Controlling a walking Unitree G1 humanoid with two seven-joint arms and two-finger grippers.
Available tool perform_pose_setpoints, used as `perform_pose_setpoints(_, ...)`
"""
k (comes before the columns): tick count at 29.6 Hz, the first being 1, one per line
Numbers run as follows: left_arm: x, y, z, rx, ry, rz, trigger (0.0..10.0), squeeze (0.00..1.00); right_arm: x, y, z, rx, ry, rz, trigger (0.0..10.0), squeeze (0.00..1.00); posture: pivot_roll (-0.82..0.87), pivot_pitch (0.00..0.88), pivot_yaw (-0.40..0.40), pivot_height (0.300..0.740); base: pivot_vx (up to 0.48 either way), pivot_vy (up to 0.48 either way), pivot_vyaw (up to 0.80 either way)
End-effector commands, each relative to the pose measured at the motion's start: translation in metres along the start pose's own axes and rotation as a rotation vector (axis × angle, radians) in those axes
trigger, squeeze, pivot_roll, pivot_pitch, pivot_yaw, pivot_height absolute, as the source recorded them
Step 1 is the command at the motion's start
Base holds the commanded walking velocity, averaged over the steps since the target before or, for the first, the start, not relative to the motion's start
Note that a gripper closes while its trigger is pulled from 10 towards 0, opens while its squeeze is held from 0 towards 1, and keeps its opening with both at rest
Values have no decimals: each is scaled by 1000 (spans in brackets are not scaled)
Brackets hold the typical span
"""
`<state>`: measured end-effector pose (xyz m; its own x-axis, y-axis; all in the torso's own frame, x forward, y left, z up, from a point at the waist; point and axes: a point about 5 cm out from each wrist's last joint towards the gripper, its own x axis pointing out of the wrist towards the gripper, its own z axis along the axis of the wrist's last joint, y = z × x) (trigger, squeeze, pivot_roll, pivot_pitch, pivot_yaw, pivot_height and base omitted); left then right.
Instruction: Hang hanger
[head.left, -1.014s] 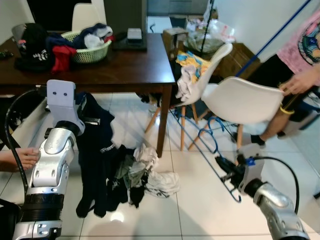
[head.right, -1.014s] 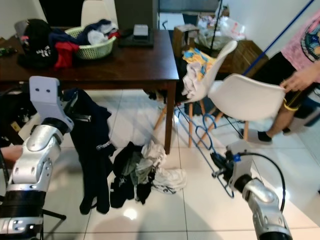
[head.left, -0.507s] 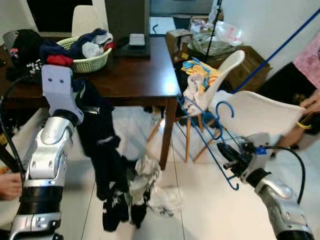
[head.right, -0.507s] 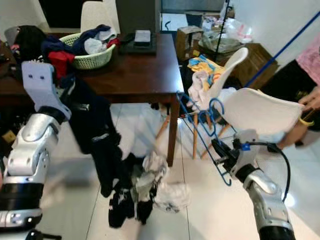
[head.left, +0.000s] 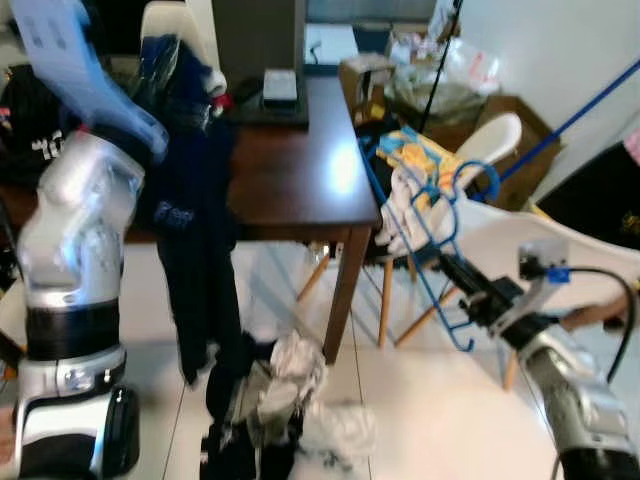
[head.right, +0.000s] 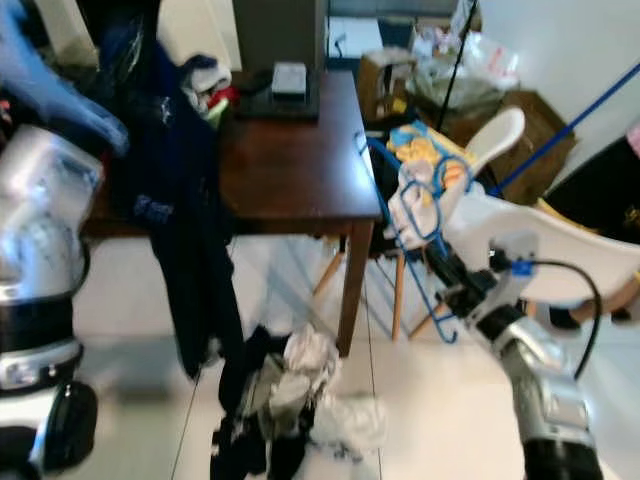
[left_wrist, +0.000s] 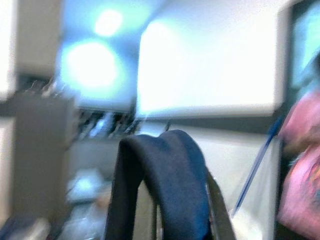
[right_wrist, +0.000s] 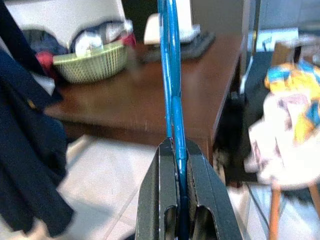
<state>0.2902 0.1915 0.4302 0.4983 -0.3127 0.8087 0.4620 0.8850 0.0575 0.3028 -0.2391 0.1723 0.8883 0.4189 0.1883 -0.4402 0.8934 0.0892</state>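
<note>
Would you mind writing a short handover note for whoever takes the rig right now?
Right gripper: shut on the blue hanger, held up beside the wooden table and white chair.
Left gripper: raised high, with the dark garment draped from it; its fingers can't be made out.
Done: hanger and garment both lifted.
Left: garment is not yet on the hanger, and nothing is hung. More clothes lie on the floor.

The left arm (head.left: 75, 215) has swung up — the dark garment (head.left: 190, 200) now hangs clear of the clothes pile (head.left: 280, 400) on the floor. The right gripper (head.left: 478, 292) has lifted the blue hanger (head.left: 420, 225) higher — up beside the white chair (head.left: 500, 150).
</note>
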Motion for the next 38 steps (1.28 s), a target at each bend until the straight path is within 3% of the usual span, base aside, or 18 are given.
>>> perform_pose_setpoints(1, 3, 15, 32, -26, -116, 13, 10000, 0, -1, 2, -3, 14, 6, 0, 10000, 0, 35, 96, -38, 740, 480, 0, 0)
perform_pose_setpoints(5, 9, 25, 47, -6, -157, 40, 10000, 0, -1, 3, -3, 14, 9, -1, 10000, 0, 35, 94, -38, 740, 480, 0, 0)
perform_pose_setpoints(7, 16, 39, 63, 47, -192, 103, 10000, 0, -1, 3, -4, 16, 11, -3, 10000, 0, 37, 93, -38, 740, 480, 0, 0)
perform_pose_setpoints(8, 20, 62, 80, 162, -212, 239, 10000, 0, 0, 4, -4, 16, 13, -4, 10000, 0, 37, 89, -38, 740, 480, 0, 0)
perform_pose_setpoints(10, 20, 62, 80, 162, -212, 239, 10000, 0, 0, 4, -4, 16, 13, -4, 10000, 0, 37, 89, -38, 740, 480, 0, 0)
perform_pose_setpoints(11, 16, 87, 99, 362, -210, 418, 10000, 0, 0, 4, -4, 18, 16, -6, 10000, 0, 35, 86, -37, 740, 480, 0, 0)
perform_pose_setpoints(12, 16, 87, 99, 362, -210, 418, 10000, 0, 0, 4, -4, 18, 16, -6, 10000, 0, 35, 86, -37, 740, 480, 0, 0)
perform_pose_setpoints(14, 1, 118, 121, 640, -180, 665, 10000, 0, 0, 4, -4, 18, 22, -12, 10000, 0, 31, 86, -37, 740, 480, 0, 0)
perform_pose_setpoints(15, -3, 124, 118, 678, -146, 707, 10000, 0, -1, 3, -4, 16, 24, -24, 10000, 0, 33, 89, -37, 740, 480, 0, 0)
perform_pose_setpoints(22, -4, 127, 83, 598, -22, 651, 10000, 0, -1, 0, -4, 9, 30, -58, 10000, 0, 30, 97, -38, 740, 350, 0, 0)
perform_pose_setpoints(23, -1, 120, 54, 526, 69, 555, 10000, 0, -1, 0, -5, 8, 33, -62, 10000, 0, 31, 101, -38, 740, 311, 0, 0)
perform_pose_setpoints(24, -1, 120, 54, 526, 69, 555, 10000, 0, -1, 0, -5, 8, 33, -62, 10000, 0, 31, 101, -38, 740, 311, 0, 0)
perform_pose_setpoints(25, 0, 108, 16, 410, 180, 420, 10000, 0, -1, 0, -6, 4, 38, -64, 10000, 0, 30, 104, -37, 740, 0, 0, 0)
perform_pose_setpoints(28, 0, 108, 16, 410, 180, 420, 10000, 0, -1, 0, -6, 4, 38, -64, 10000, 0, 30, 104, -37, 740, 0, 0, 0)
perform_pose_setpoints(30, -11, 61, -55, 227, 341, 92, 10000, 0, -3, 0, -6, -1, 47, -70, 10000, 0, 22, 112, -40, 740, 0, 0, 0)
perform_pose_setpoints(32, -11, 61, -55, 227, 341, 92, 10000, 0, -3, 0, -6, -1, 47, -70, 10000, 0, 22, 112, -40, 740, 0, 0, 0)
perform_pose_setpoints(33, -17, 38, -75, 161, 367, -42, 10000, 0, -4, -1, -6, -5, 53, -76, 10000, 0, 22, 115, -38, 740, 0, 0, 0)
perform_pose_setpoints(38, -10, 17, -79, 106, 304, -135, 10000, 0, -6, -3, -7, -11, 63, -93, 10000, 0, 25, 117, -39, 740, 0, 0, 0)
